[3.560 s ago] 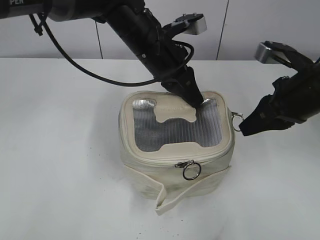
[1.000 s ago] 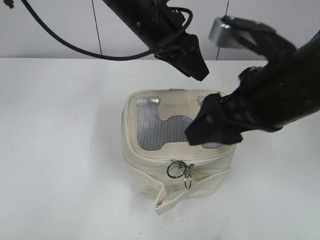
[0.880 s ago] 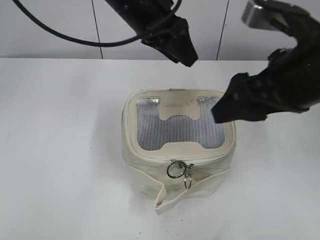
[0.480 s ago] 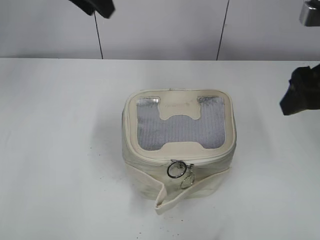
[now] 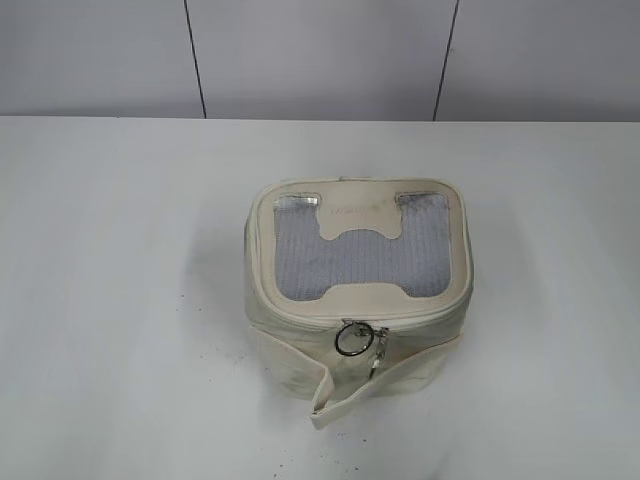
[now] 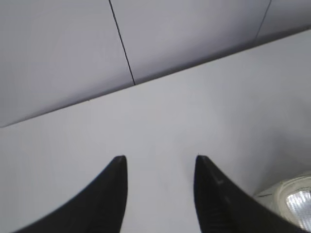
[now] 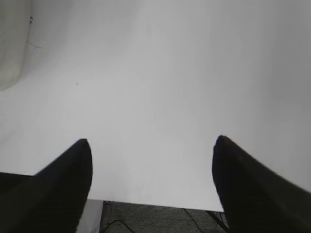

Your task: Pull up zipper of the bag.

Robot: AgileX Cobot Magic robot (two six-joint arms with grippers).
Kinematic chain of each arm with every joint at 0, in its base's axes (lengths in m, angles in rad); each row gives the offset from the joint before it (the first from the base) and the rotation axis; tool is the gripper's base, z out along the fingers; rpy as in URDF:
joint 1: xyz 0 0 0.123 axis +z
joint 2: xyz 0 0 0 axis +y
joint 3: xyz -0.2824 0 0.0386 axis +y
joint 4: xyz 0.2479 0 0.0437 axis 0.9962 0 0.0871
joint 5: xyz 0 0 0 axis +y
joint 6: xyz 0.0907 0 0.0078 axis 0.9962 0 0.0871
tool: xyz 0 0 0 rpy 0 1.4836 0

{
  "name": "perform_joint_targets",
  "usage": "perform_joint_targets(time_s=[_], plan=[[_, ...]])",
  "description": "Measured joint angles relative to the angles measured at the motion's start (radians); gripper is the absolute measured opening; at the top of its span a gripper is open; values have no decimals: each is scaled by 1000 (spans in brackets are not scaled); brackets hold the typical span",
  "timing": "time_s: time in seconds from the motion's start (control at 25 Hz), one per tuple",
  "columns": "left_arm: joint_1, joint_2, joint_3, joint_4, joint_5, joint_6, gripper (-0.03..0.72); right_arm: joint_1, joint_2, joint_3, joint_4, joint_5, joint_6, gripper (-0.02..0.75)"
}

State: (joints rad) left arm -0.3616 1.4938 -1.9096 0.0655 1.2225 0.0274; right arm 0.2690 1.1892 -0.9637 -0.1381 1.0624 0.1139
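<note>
The cream bag (image 5: 350,370) stands on the white table in the exterior view, with its silvery-grey ribbed lid window facing up. The zipper (image 5: 352,338) shows at the lid's front rim as two silver sliders with ring pulls side by side. A flat cream strap end sticks out at the bag's lower front. Neither arm shows in the exterior view. My left gripper (image 6: 160,158) is open and empty above bare table, and a corner of the bag (image 6: 291,196) lies at the lower right of the left wrist view. My right gripper (image 7: 151,141) is open and empty over the table's edge.
The white table (image 5: 110,300) runs around the bag on all sides, with a grey panelled wall (image 5: 320,55) behind. In the right wrist view the table edge (image 7: 160,206) shows dark floor and a cable below it.
Both arms have lifted away from the bag and left the exterior view. The bag stands where it was, and the two ring pulls sit together at the lid's front.
</note>
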Motion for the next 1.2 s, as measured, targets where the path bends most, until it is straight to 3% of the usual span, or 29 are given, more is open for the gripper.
perform_joint_targets(time_s=[0.16, 0.28, 0.68, 0.96, 1.2], plan=[[0, -134, 59, 12, -2, -6, 350, 0, -112, 35, -10, 66, 0, 595], [0, -256, 169, 37, -1, -7, 350, 0, -214, 69, -10, 95, 1, 594], [0, -762, 733, 37, 3, -27, 350, 0, -605, 180, -4, 132, 1, 592], [0, -1112, 1023, -39, 5, -27, 350, 0, -915, 234, 74, 150, 1, 590], [0, -1370, 1173, -141, 6, -27, 350, 0, -1119, 236, 85, 152, -11, 589]])
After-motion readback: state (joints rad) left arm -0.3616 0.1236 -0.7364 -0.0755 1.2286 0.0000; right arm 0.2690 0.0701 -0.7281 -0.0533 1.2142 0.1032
